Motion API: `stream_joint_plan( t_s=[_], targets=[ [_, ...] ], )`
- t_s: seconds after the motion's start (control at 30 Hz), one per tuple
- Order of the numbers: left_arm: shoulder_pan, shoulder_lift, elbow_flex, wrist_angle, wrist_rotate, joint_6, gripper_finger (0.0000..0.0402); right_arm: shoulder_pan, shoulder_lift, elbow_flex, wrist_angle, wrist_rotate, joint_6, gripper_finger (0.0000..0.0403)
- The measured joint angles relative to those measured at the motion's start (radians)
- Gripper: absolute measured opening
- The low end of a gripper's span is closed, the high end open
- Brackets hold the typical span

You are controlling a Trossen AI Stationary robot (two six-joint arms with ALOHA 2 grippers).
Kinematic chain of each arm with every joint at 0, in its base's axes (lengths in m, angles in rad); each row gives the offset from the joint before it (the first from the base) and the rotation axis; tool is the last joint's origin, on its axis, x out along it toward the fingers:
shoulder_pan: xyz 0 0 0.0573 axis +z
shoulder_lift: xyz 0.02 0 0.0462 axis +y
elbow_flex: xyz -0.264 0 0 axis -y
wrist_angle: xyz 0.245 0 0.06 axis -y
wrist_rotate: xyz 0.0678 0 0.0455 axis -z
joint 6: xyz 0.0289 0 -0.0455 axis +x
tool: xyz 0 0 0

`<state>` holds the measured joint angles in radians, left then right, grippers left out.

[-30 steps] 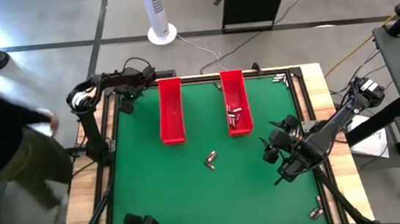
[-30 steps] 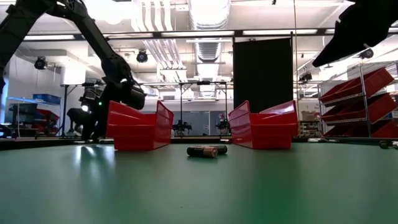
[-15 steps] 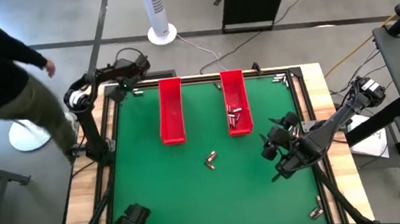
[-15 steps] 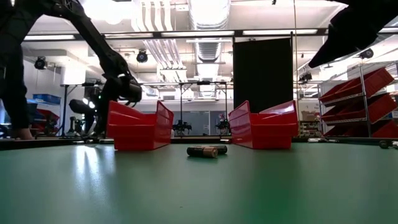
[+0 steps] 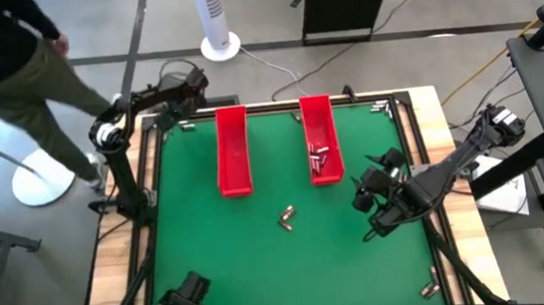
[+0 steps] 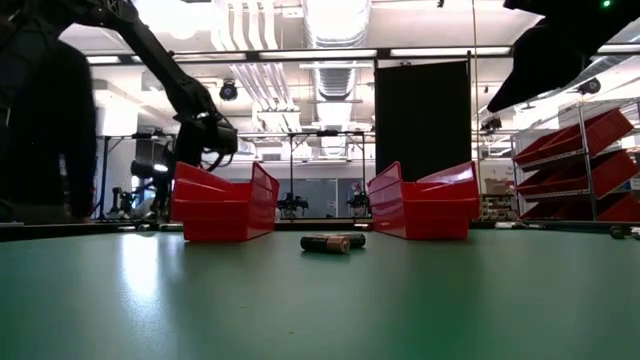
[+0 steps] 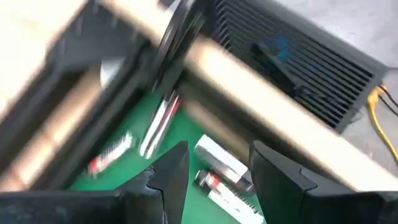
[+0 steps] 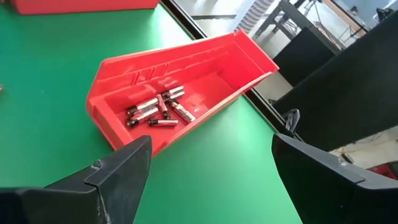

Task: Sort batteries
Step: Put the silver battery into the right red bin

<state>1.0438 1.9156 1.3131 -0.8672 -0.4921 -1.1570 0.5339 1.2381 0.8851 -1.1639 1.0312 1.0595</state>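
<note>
**Two arms poised over a battery-sorting table, neither holding anything**

A green felt-topped table (image 5: 264,273) holds two long red rectangular plastic trays standing side by side at the far end. The left red tray (image 5: 233,151) looks empty. The right red tray (image 5: 320,138) contains a small heap of silvery-grey cylindrical batteries (image 8: 158,111). Two more loose batteries (image 5: 286,216) lie touching each other on the bare felt, nearer than the trays and roughly between them. Further batteries (image 7: 160,121) lie by the table's far left corner frame.

The right gripper (image 5: 369,206) hovers above the felt near the right edge, its dark fingers (image 8: 118,171) spread wide and empty, facing the filled tray. The left gripper (image 5: 185,124) hangs over the far left corner, fingers (image 7: 168,174) parted, gripping nothing.

A person in dark clothes (image 5: 14,67) walks just beyond the left arm.

Risks, as a judgement: the two touching loose batteries may roll apart or both get pinched together. The passing person could be struck if the left arm swings outward.
</note>
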Motion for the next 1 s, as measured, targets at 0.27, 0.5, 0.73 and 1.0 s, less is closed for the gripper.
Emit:
stream_joint_plan(
  t_s=[0.27, 0.5, 0.73, 1.0],
  targets=[
    [0.079, 0.0, 0.162, -0.161, 0.086, 0.321, 0.0149, -0.009, 0.001, -0.006, 0.002, -0.013, 0.004, 0.0308],
    [0.098, 0.007, 0.178, -0.171, 0.234, 0.539, 0.0149, -0.009, 0.001, -0.013, 0.007, -0.019, 0.014, 0.0312],
    [0.109, 0.041, 0.177, -0.172, 0.27, 0.748, 0.0149, -0.017, 0.001, -0.015, 0.019, -0.018, 0.004, 0.0324],
    [0.144, 0.075, 0.234, -0.165, 0.328, 0.84, 0.0149, -0.049, 0.001, -0.021, 0.025, -0.018, 0.003, 0.0316]
  ],
)
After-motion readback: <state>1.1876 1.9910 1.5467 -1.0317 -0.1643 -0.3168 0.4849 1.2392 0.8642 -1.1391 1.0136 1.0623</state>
